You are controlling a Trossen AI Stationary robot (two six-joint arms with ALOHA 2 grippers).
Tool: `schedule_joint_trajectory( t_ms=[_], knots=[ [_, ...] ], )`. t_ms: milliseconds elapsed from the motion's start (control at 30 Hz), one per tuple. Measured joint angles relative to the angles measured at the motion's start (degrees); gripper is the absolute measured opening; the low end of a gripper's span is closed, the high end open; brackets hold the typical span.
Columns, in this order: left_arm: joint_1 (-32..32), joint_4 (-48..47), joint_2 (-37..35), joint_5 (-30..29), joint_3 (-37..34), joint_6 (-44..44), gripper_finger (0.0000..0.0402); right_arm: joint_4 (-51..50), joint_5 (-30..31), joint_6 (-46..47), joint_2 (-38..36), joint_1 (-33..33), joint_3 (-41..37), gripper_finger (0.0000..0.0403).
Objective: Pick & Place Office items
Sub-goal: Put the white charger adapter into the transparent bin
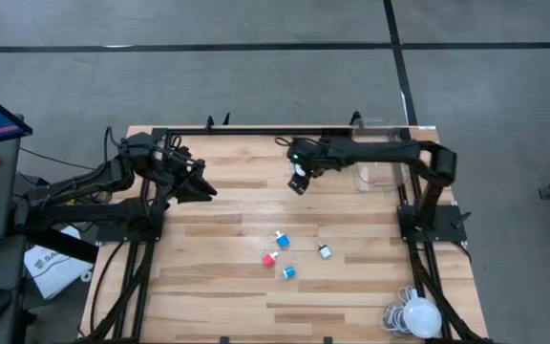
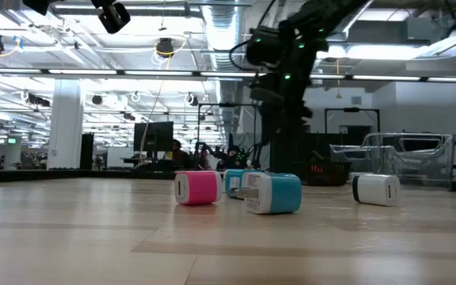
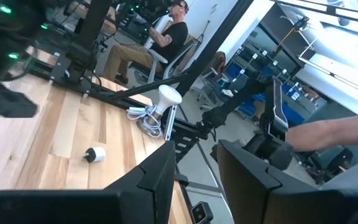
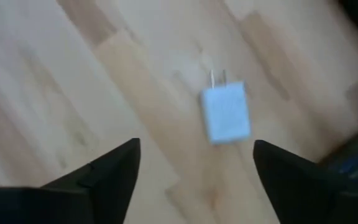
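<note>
Four small plug-like blocks lie flat on the wooden table near its middle: a light blue one [image 1: 282, 239], a red one [image 1: 270, 258], a second light blue one [image 1: 288, 272] and a white one [image 1: 325, 251]. In the low view they show as pink [image 2: 196, 188], blue [image 2: 274, 194] and white [image 2: 376, 190]. My right gripper [image 1: 299, 180] hangs open above the table, on the far side of the blocks. Its wrist view shows a pale blue block with two prongs [image 4: 227, 113] on the wood below, between the open fingers [image 4: 197, 168]. My left gripper [image 1: 199, 186] waits mostly shut at the left [image 3: 197, 168], touching nothing.
A clear bin [image 1: 380, 158] stands at the far right of the table, by the right arm. A white lamp-like ball with coiled cable [image 1: 418, 315] lies at the near right corner. Beyond the table a person sits on a chair [image 3: 160, 37], and a person's arm [image 3: 334, 134] shows.
</note>
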Motion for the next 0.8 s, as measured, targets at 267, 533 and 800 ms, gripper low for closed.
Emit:
schedule_joint_trajectory(
  t_ms=[267, 533, 800],
  knots=[
    [0.0, -0.1, -0.4, 0.2, 0.0, -1.4, 0.0117, -4.4, -7.1, -3.1, 8.9, -3.7, 10.0, 0.0348],
    [-0.4, 0.4, -0.6, 0.5, 0.0, -2.7, 0.0117, -6.8, -13.6, -3.7, 10.5, -9.5, 12.2, 0.0336],
    [-0.5, 1.4, -0.6, 0.0, 0.0, -4.6, 0.0117, -10.2, -17.8, -8.9, 10.5, -11.9, 11.9, 0.0332]
  ],
)
